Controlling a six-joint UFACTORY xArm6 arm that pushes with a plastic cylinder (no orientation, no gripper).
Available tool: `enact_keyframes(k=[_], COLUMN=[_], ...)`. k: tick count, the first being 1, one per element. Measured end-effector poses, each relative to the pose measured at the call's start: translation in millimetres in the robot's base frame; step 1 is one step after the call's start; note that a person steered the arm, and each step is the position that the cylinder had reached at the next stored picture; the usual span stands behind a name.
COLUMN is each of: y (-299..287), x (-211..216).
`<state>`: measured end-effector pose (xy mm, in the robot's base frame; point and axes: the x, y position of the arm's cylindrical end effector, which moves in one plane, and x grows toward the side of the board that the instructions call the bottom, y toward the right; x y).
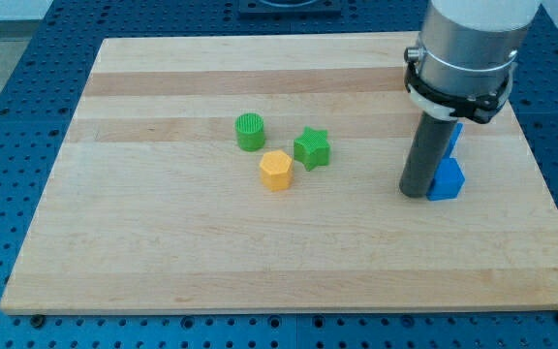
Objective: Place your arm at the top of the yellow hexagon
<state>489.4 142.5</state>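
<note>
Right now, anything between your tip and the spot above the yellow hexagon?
Partly. My tip sits at the view's right, against the blue block. The green star lies just right of and above the yellow hexagon, near a straight path; the green cylinder sits to its upper left. I'd probably pass above the star.

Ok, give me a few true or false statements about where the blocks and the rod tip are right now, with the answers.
1. My tip sits just left of the blue block. True.
2. The yellow hexagon touches my tip. False: it lies far to the tip's left.
3. The green star is to the right of the green cylinder. True.
4. The hexagon is above both green blocks. False: it lies below them.
</note>
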Motion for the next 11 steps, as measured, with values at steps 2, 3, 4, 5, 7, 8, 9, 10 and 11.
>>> enact_keyframes(k=[2, 3, 4, 5, 7, 8, 9, 10, 11], y=[6.0, 5.8, -10.4, -44.1, -71.0, -132.8, -145.8, -159.8, -156.6], x=[0.0, 0.0, -2.6, -30.6, -137.3, -130.4, -130.2, -85.9, -67.7])
